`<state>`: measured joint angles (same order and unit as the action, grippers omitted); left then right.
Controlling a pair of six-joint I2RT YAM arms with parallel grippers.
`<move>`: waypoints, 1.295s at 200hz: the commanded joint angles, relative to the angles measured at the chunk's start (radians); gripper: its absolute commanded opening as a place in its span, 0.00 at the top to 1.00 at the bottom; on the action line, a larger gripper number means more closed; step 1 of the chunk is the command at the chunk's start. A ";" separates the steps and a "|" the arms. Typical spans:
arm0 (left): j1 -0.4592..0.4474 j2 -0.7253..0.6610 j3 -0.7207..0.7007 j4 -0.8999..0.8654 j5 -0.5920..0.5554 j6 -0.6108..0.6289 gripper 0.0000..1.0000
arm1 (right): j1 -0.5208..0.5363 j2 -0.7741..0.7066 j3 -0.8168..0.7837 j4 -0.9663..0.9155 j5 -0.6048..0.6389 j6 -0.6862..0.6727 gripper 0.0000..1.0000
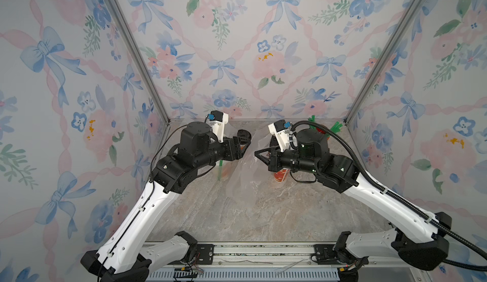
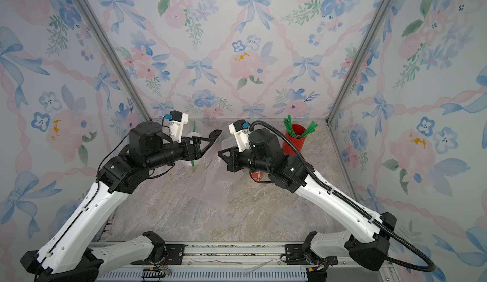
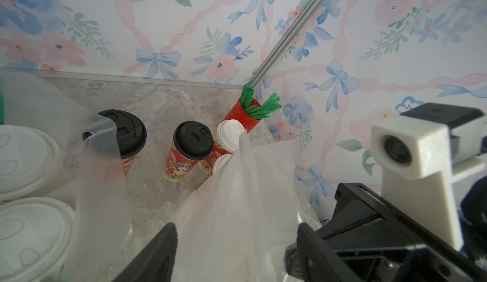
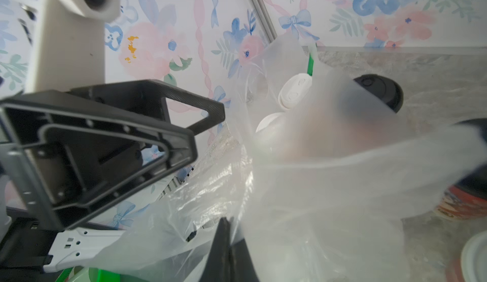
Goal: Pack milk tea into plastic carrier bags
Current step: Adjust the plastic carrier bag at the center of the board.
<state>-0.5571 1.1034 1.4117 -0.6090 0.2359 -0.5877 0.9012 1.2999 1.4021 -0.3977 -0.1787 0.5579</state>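
— Milk tea (image 3: 187,151) is seen standing at the back of the marble table (image 1: 237,214), near the red cup of green straws (image 3: 243,117). Where is the carrier bag (image 3: 237,201) found?
— It is held up between the two grippers; its film is pinched by the right gripper (image 4: 227,230), whose jaws are closed on it.
— And the left gripper (image 2: 210,140)?
— It is held open beside the bag, its jaws spread apart.
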 commanded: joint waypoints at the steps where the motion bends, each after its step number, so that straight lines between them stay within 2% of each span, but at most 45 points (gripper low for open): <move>1: -0.008 0.027 -0.042 -0.022 0.031 0.019 0.27 | -0.018 0.017 -0.057 0.049 -0.041 0.025 1.00; 65: -0.014 0.115 -0.096 -0.096 0.085 0.134 0.28 | -0.078 0.029 -0.125 -0.024 -0.155 0.004 1.00; 130: -0.105 0.245 -0.109 -0.143 0.009 0.198 0.32 | -0.134 0.012 -0.126 -0.195 -0.150 -0.031 1.00; 139: -0.108 0.256 -0.111 -0.148 -0.010 0.198 0.35 | -0.145 0.005 -0.123 -0.225 -0.139 -0.035 1.00; 171: -0.115 0.270 -0.108 -0.160 -0.034 0.195 0.57 | -0.166 -0.005 -0.070 -0.358 -0.067 -0.070 1.00; 191: -0.114 0.264 -0.103 -0.176 -0.056 0.186 0.64 | -0.166 0.005 -0.011 -0.459 0.005 -0.091 1.00; 211: -0.113 0.257 -0.102 -0.199 -0.072 0.180 0.83 | -0.165 0.019 0.031 -0.521 0.037 -0.093 1.00; 226: -0.112 0.244 -0.101 -0.211 -0.084 0.173 0.93 | -0.165 0.027 0.045 -0.533 0.038 -0.085 1.00; 243: -0.112 0.231 -0.088 -0.234 -0.108 0.164 1.00 | -0.165 0.045 0.066 -0.568 0.059 -0.077 1.00; 259: -0.110 0.219 -0.072 -0.261 -0.139 0.157 1.00 | -0.164 0.074 0.113 -0.648 0.131 -0.071 1.00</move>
<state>-0.6674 1.3617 1.3090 -0.8059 0.1539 -0.4202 0.7452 1.3319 1.4479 -0.9001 -0.1471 0.4866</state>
